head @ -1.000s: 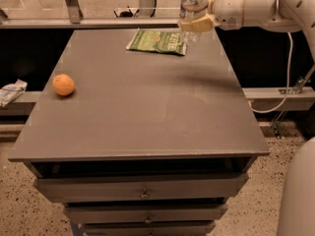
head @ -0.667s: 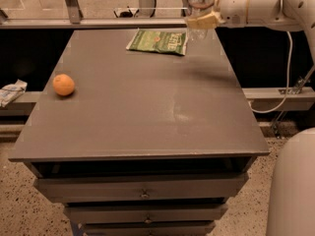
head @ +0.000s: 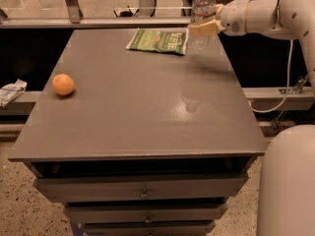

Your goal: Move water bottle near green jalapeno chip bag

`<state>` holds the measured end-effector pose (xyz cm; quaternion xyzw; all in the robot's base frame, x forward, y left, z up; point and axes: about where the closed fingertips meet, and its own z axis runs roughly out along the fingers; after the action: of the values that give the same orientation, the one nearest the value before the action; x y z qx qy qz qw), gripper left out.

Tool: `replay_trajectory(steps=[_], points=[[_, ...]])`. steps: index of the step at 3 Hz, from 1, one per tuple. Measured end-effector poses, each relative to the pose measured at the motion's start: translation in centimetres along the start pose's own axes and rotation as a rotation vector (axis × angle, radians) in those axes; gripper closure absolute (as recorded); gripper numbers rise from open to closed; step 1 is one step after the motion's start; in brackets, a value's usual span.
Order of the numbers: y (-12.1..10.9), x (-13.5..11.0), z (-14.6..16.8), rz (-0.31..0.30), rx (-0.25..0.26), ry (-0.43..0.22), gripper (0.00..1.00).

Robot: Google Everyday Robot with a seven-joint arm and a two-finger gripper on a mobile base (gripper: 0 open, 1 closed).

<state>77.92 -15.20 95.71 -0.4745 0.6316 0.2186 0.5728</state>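
Observation:
The water bottle (head: pixel 202 14), clear with a white cap, stands upright at the far right of the grey table (head: pixel 142 107), its base near the table surface. My gripper (head: pixel 205 28) reaches in from the right and is shut on the water bottle at its middle. The green jalapeno chip bag (head: pixel 158 41) lies flat on the table just left of the bottle, nearly touching it.
An orange (head: pixel 63 84) sits near the table's left edge. The table has drawers (head: pixel 143 193) in front. A crumpled white wrapper (head: pixel 11 91) lies on a ledge at the left. My robot body (head: pixel 288 181) fills the lower right.
My gripper has lowered slightly with the bottle, staying right of the chip bag. The orange and the bag have not moved.

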Motion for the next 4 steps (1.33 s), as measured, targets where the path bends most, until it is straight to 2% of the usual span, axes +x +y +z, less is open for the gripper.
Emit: replay_trajectory(steps=[1, 3, 4], points=[[-0.2, 1.6, 1.5, 0.092, -0.02, -0.037, 0.97], [-0.4, 3.0, 2.3, 0.174, -0.029, -0.022, 0.51], [-0.5, 3.9, 1.9, 0.205, -0.02, -0.004, 0.2]])
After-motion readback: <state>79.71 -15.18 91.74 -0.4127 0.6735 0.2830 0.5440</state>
